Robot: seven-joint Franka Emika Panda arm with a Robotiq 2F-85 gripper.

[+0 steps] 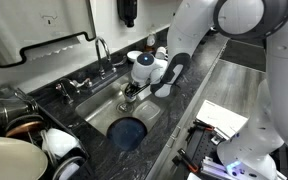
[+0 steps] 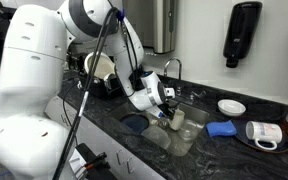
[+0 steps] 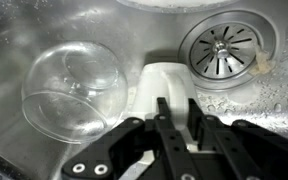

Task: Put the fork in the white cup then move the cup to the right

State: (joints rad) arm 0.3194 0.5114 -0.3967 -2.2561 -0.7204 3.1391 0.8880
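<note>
Wrist view: bright, even light from above. Glare streaks the wet steel sink [image 3: 44, 30], and sharp highlights ring the clear glass bowl [image 3: 74, 95]. The drain [image 3: 224, 45] is crisp. The gripper [image 3: 178, 104] in the foreground reads dark and slightly soft. Both exterior views: low resolution, dimmer, grainy. The white arm [image 1: 239, 15] is nearly blown out. The dark countertop [image 1: 189, 105] carries a dull sheen.
</note>
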